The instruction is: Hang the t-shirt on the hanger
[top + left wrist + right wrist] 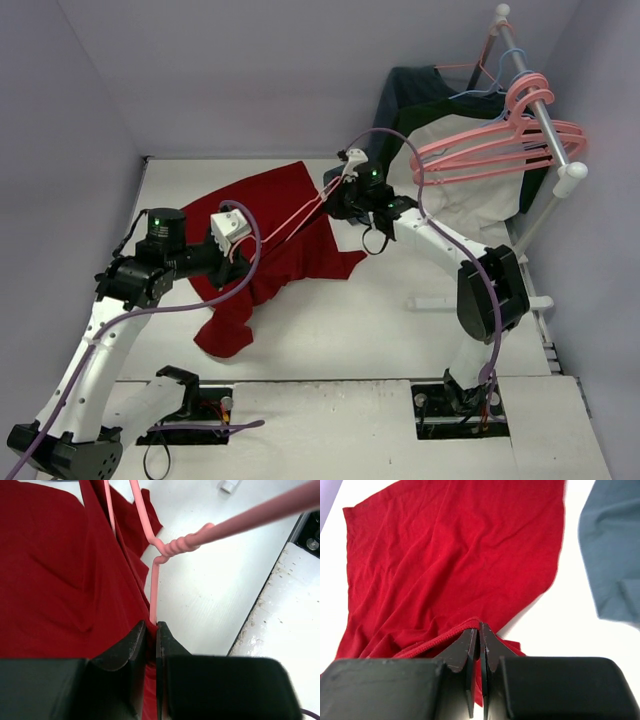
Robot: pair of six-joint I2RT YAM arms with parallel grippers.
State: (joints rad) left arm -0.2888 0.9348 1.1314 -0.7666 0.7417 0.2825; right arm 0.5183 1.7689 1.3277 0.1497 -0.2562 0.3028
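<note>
Apparently right gripper (pixel 480 628) pinches the t-shirt (pixel 455 555) hem

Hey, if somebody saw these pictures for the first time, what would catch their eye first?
A red t-shirt sprawls across the white table. The left claw is shut on a pink hanger lying against it; the right claw pinches its edge. More pink hangers hang on the rack, right rear.

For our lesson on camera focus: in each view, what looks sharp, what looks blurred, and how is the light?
Top external: even soft light, faint shadows, the t-shirt sharp. Left wrist: left gripper body blurred, the hanger crisp at its twist. Right wrist: right gripper body blurred, cloth crisp.
</note>
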